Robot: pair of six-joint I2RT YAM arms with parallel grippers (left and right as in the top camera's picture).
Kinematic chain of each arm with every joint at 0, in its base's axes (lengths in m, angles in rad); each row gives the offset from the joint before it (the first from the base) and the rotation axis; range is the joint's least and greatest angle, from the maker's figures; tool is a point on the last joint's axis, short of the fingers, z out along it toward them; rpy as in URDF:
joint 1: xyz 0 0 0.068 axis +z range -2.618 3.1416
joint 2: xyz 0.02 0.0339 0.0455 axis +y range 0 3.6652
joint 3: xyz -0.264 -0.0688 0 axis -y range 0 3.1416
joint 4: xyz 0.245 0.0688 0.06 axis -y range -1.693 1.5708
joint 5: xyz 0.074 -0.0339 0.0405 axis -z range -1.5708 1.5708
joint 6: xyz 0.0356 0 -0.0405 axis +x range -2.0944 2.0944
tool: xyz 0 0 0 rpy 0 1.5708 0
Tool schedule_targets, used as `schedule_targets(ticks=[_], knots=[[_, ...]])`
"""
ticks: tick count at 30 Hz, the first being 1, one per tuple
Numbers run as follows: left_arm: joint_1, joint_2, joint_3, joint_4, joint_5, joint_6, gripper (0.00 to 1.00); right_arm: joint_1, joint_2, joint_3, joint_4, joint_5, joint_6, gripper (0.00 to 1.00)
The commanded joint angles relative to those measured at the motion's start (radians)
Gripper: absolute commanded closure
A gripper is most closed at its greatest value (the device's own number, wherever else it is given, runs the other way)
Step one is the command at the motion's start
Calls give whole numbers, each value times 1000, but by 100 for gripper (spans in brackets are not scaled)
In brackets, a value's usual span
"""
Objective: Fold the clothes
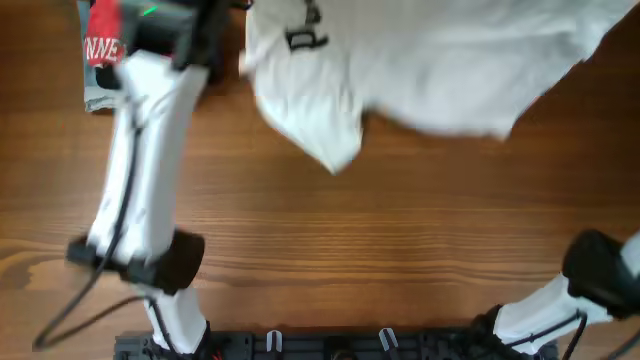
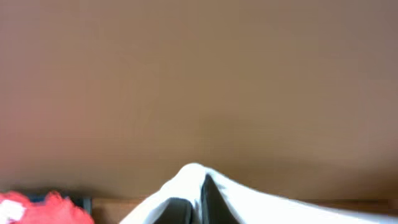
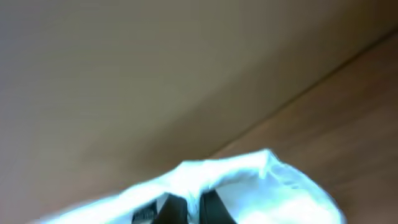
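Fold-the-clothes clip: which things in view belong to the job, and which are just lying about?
Belongs to the job:
white T-shirt
left tool, pinching the shirt's fabric
right tool, pinching it too

Just lying about:
red garment with white lettering, at the table's far left edge

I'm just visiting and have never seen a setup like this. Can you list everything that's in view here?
white T-shirt: one, white, held up in the air between the two grippers.
dark print: black lettering, on the T-shirt's left part.
red garment: one, red with white lettering, far left corner.
table: one, brown wood, beneath everything.
left gripper: one, dark fingers, shut on the T-shirt.
right gripper: one, dark fingers, shut on the T-shirt.
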Motion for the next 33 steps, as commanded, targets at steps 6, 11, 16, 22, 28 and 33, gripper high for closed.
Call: schedule_targets(ticks=[6,11,16,22,28,33], knots=[[12,-95,40,-644,40,-153,96,6,-56,-58,-384,174,-280,96],[12,72,-141,-771,163,-224,96,101,-61,-410,-353,258,-277,96],[10,198,-328,-829,284,-224,96,144,-61,-665,-347,349,-263,96],[-34,203,-419,-883,290,-212,96,148,-62,-780,-384,374,-263,96],[-143,198,-546,-883,236,-246,96,148,-210,-1012,-337,384,-257,96],[-158,158,-647,-883,158,-328,96,148,-418,-1285,-220,322,-232,96]])
